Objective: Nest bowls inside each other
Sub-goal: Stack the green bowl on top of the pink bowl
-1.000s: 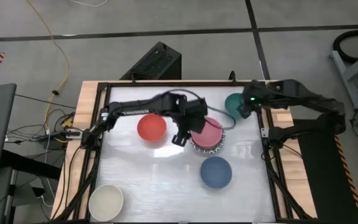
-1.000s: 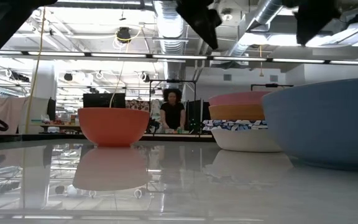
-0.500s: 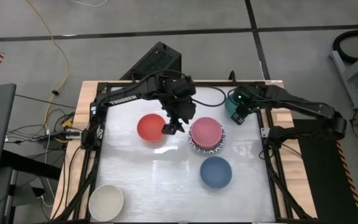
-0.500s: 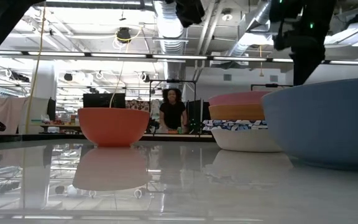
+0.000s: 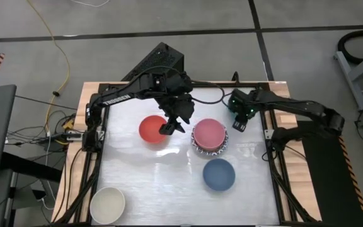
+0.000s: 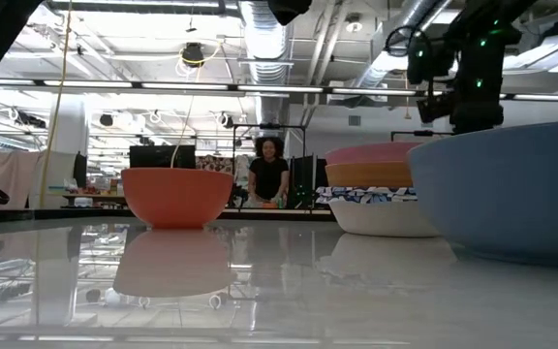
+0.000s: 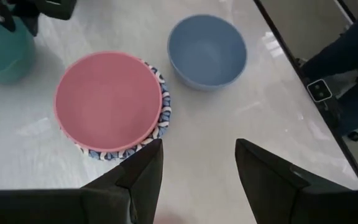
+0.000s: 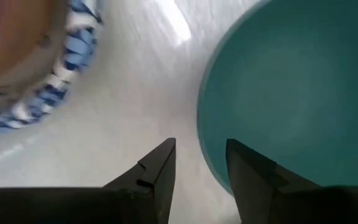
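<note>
Cream bowl (image 5: 108,203) sits nearest, at front-left corner of table (image 5: 169,189), well apart from both grippers. Blue bowl (image 5: 219,174) next, nearer than the stack and clear of any fingers. Stack mid-table: pink bowl (image 5: 208,133) on top, orange bowl (image 6: 368,174) under it, blue-patterned white bowl (image 6: 381,208) at bottom. Red bowl (image 5: 152,129) just beside stack. Left gripper (image 5: 172,126) hangs in the air betw. red bowl and stack, fingers (image 7: 143,177) spread apart w/ nothing betw. them; pink bowl lies just ahead of the tips. Right gripper (image 5: 239,123) farther back, at dark green bowl (image 8: 291,93): fingers (image 8: 160,165) part open, straddling its near rim, not clamped. Person (image 6: 268,174) in room behind.
</note>
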Controlling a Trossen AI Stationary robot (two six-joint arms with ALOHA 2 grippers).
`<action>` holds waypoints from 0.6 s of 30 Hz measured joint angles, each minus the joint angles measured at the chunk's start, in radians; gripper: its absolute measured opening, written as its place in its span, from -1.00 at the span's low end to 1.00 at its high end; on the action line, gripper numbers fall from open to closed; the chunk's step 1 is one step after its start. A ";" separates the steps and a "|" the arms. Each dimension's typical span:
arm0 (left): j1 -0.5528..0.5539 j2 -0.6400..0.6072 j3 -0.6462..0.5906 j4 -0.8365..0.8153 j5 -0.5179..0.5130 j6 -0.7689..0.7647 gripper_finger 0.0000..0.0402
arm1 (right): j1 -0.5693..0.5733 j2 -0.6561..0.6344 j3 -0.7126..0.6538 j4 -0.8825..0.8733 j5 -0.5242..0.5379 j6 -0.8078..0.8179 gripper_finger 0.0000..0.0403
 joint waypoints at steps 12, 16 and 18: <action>0.000 0.000 0.000 -0.017 -0.087 0.010 -0.06 | -0.033 0.159 -0.017 0.040 0.031 -0.021 -0.36; 0.001 0.000 0.000 -0.024 -0.088 0.011 -0.06 | -0.033 0.196 -0.017 0.058 0.041 -0.020 -0.75; 0.001 0.000 0.000 -0.027 -0.088 0.011 -0.06 | -0.033 0.205 -0.014 0.071 0.054 -0.011 -0.92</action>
